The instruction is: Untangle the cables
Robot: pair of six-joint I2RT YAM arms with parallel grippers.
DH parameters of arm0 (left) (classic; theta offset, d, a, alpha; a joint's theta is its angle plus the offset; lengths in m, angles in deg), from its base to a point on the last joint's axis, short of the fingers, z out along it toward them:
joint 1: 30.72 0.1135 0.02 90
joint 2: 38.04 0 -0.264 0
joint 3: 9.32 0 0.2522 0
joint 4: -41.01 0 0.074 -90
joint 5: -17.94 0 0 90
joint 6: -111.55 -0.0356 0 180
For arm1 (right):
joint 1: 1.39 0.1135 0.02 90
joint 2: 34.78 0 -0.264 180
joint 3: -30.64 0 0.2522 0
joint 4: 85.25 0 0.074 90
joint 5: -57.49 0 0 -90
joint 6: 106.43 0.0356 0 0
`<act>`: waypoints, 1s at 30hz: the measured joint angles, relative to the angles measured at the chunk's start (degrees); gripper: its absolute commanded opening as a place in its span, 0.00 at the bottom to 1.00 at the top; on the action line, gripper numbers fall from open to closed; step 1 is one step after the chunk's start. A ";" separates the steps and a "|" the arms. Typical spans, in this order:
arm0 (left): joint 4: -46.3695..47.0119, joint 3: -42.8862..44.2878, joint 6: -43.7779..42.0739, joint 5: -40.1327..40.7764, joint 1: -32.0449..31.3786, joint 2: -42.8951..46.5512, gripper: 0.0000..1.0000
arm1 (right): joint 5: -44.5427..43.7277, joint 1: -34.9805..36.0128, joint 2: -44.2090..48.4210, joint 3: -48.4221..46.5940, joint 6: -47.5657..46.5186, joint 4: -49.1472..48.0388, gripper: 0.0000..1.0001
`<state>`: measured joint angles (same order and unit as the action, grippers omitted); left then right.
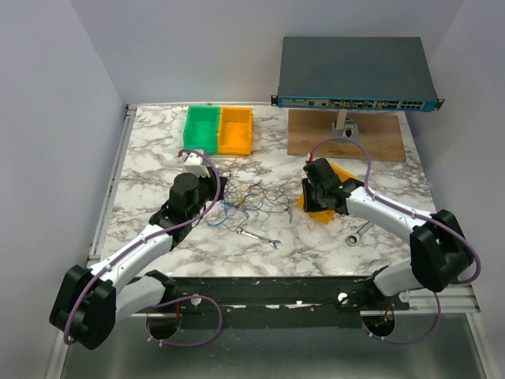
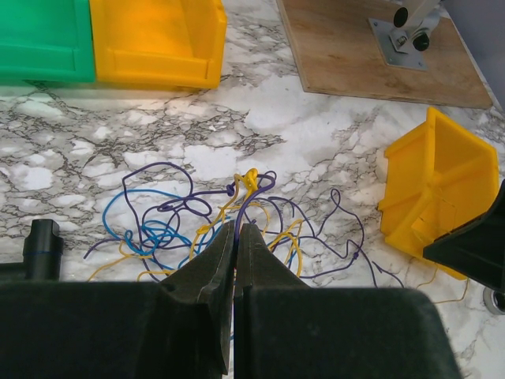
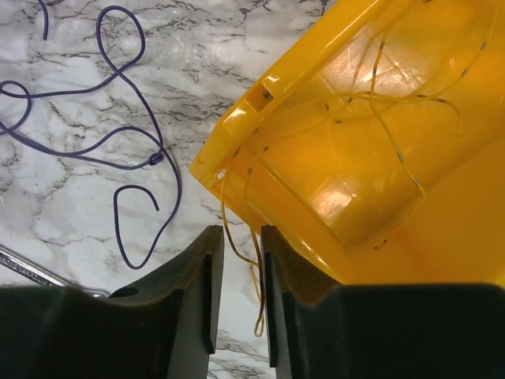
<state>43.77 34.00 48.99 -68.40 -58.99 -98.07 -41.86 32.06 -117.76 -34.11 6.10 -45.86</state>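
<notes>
Our left gripper (image 2: 235, 234) pinched a purple cable (image 2: 243, 207); our right gripper (image 3: 241, 238) stood narrowly parted around a yellow cable (image 3: 256, 276).

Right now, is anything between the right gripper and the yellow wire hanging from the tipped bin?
Nothing visible. The yellow wire hangs right in the gap between the fingers of the right gripper, just off the yellow bin's rim.

Blue, yellow and purple cables (image 2: 249, 180); white, grey-veined marble table (image 2: 331, 142); green bin (image 2: 39, 35); yellow bin (image 2: 158, 35); brown wooden board (image 2: 347, 55).
</notes>
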 measured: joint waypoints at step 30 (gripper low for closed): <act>-0.13 0.00 -0.02 0.00 0.00 0.00 0.04 | -11.47 -0.63 2.01 -2.10 2.12 -2.05 0.01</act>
<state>43.64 34.00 48.97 -68.40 -58.99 -98.07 -53.33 31.43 -115.75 -36.20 8.22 -47.92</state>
